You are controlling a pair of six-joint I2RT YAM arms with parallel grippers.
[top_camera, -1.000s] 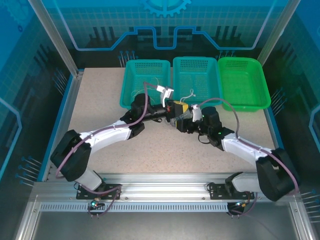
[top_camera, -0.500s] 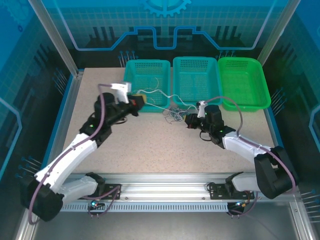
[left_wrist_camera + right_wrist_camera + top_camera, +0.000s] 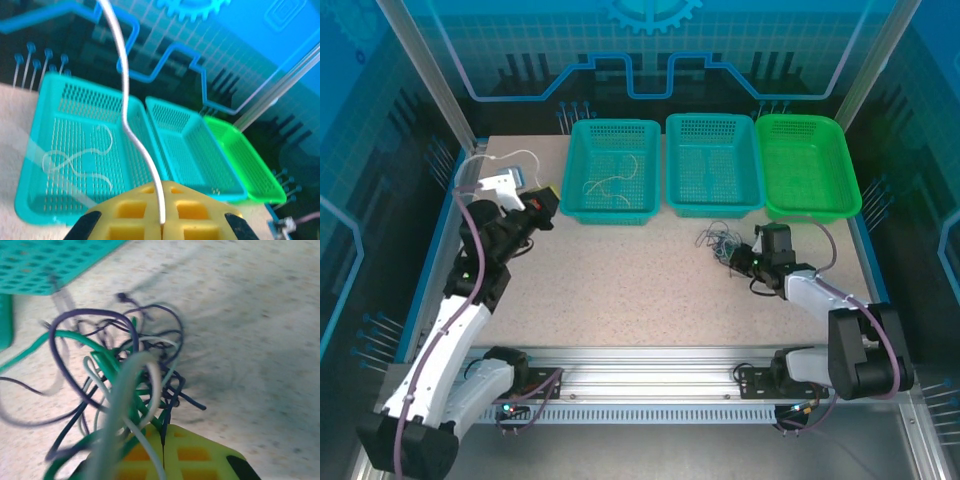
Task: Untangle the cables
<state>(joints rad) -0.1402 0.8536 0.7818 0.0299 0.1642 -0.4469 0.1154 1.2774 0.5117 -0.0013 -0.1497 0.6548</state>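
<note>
left gripper (image 3: 162, 226), raised over the table's (image 3: 620, 270) left side, is pressing its yellow pads together on a single pale strand (image 3: 125, 100) rising upward. right gripper (image 3: 162, 452) is pinching the tangle (image 3: 125, 380) of green, purple and pale cables, lying on the table before the middle basket (image 3: 712, 208). another pale cable (image 3: 610, 185) is lying in the left teal basket (image 3: 610, 214).

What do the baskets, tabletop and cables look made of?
Teal baskets and green basket: likely moulded plastic, glossy, perforated grid walls. Tabletop: matte speckled beige, laminate or stone-effect board, can't tell which. Cables: thin wires in smooth plastic-looking insulation, pale, green, dark purple; loose curls suggest they're soft.
</note>
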